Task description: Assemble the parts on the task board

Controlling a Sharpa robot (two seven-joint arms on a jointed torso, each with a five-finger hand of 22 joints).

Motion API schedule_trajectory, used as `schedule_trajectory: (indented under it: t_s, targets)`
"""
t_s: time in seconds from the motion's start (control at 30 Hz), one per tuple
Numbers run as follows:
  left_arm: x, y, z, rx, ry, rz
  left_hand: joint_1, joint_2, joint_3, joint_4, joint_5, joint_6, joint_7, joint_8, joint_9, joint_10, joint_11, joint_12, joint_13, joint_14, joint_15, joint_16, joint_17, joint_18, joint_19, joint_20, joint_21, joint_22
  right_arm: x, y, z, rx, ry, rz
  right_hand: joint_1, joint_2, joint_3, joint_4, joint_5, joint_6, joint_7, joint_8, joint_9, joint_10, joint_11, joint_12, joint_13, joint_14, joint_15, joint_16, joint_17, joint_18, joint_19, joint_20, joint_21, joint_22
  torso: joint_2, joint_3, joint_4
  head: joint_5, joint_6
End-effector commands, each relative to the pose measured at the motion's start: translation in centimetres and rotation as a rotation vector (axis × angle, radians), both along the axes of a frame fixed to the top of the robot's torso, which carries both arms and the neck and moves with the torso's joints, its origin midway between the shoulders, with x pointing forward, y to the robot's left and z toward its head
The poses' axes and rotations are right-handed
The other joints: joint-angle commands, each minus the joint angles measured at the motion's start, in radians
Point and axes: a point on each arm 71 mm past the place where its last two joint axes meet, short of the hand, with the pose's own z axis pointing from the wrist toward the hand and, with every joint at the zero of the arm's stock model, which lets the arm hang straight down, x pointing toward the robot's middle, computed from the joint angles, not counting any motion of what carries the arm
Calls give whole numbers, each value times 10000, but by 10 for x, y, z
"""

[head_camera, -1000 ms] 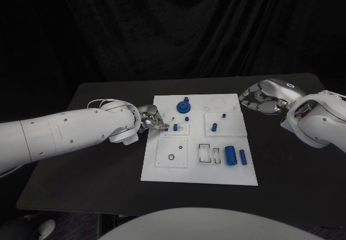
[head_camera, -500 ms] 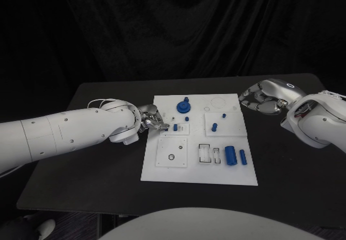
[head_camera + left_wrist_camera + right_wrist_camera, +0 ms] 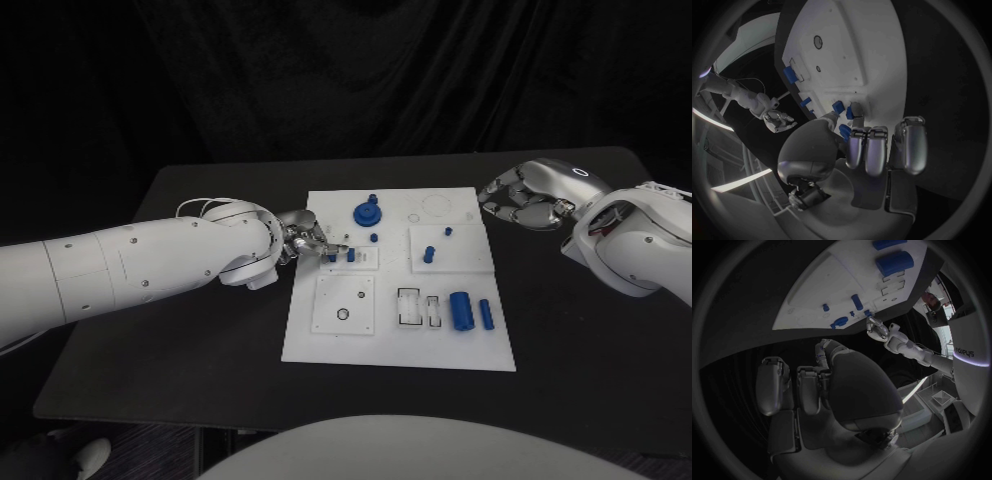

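The white task board (image 3: 397, 340) lies in the middle of the black table. My left hand (image 3: 306, 242) reaches over the board's left edge and has let go of a small blue part (image 3: 332, 257) at its fingertips, right beside another small blue part (image 3: 351, 255) standing in a white block. In the left wrist view a blue piece (image 3: 844, 131) sits between the thumb and curled fingers (image 3: 857, 145). My right hand (image 3: 526, 196) hovers off the board's far right corner, fingers curled in on nothing. A round blue knob (image 3: 368, 213) stands at the board's far side.
A thick blue cylinder (image 3: 462, 310) and a thinner one (image 3: 486, 314) lie at the board's near right. Blue pegs (image 3: 428, 256) stand on the right plate. A black ring (image 3: 342, 314) sits on the near left plate. Bare table surrounds the board.
A small blue part now shows at my left hand's fingertips, just left of the standing part; the fingers have shifted slightly. The right hand has not moved.
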Motion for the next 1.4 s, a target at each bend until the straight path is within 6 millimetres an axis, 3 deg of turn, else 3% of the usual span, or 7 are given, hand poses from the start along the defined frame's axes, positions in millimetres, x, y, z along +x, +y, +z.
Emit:
schedule_trajectory:
  t_s: [0.03,0.23,0.37,0.5,0.57,0.67,1.4]
  targets:
    - [-2,1,-5,218,104,-266,-332,107,-371,13,-78,-10,88,-113,-17,1045,66,35,2631,1074,70,26,2634,-20,-19,56,-65,1904,0,-1,-2,-77,147,-134,-5,57,64,-20,33,-43,-8,-69,-7,1042,-27,23,2608,876,5,-64,2176,185,100,-11,-69,1963,8,-3,5,-14,-1]
    - [-1,3,-5,298,86,-158,-1113,652,-1122,22,-432,44,100,-168,53,1045,81,35,2631,1074,89,26,2634,-22,7,67,-75,1939,0,-1,-3,-89,174,-149,-14,59,68,-21,33,-39,-11,-69,-6,1042,-28,23,2608,877,5,-60,2180,183,103,-13,-64,1965,-1,1,8,-17,-1]
    - [0,4,-5,325,74,-98,-1230,827,-1289,20,-398,79,92,-143,109,1045,77,35,2631,1074,87,26,2634,-25,18,67,-72,1949,0,-1,-3,-91,181,-151,-14,59,68,-21,33,-39,-11,-69,-6,1042,-28,23,2608,877,5,-60,2180,183,103,-13,-64,1965,5,-2,-4,-3,-1]
    - [0,5,-5,294,-18,-14,-1576,1247,-1707,20,-434,115,76,-61,291,1045,63,35,2631,1074,77,26,2634,-25,26,59,-83,1956,-1,-2,-3,-95,191,-154,-18,59,72,-25,34,-34,-16,-68,-5,1042,-31,23,2608,876,3,-67,2174,183,103,-13,-65,1965,2,-4,-6,0,-1]
    - [1,6,-4,222,-124,18,-1704,1543,-1981,25,-671,102,69,-3,450,1045,55,35,2631,1074,76,26,2634,-27,41,49,-76,1964,-1,-2,-3,-98,198,-156,-18,59,72,-25,34,-34,-16,-68,-5,1042,-31,23,2608,876,3,-67,2174,183,103,-13,-65,1965,1,-2,-2,-13,-1]
    - [1,5,-3,115,-257,22,-1796,1767,-2176,18,-884,97,63,40,561,1045,52,35,2631,1074,66,26,2634,-32,54,50,-67,1969,-1,-2,-3,-101,207,-155,-18,59,72,-25,34,-34,-16,-68,-5,1042,-31,23,2608,876,3,-67,2174,183,103,-13,-65,1965,3,-3,0,-5,-1]
    - [2,3,1,-378,-751,-173,-1395,2380,-2791,-3,-601,240,-58,794,726,1045,-48,35,2631,1074,-14,26,2634,-44,104,-20,-24,1990,0,-2,-6,-104,392,-182,-28,59,83,-36,35,-29,-22,-70,-4,1042,-36,23,2608,876,-1,-68,2172,184,103,-16,-70,1964,-1,-2,2,11,-1]
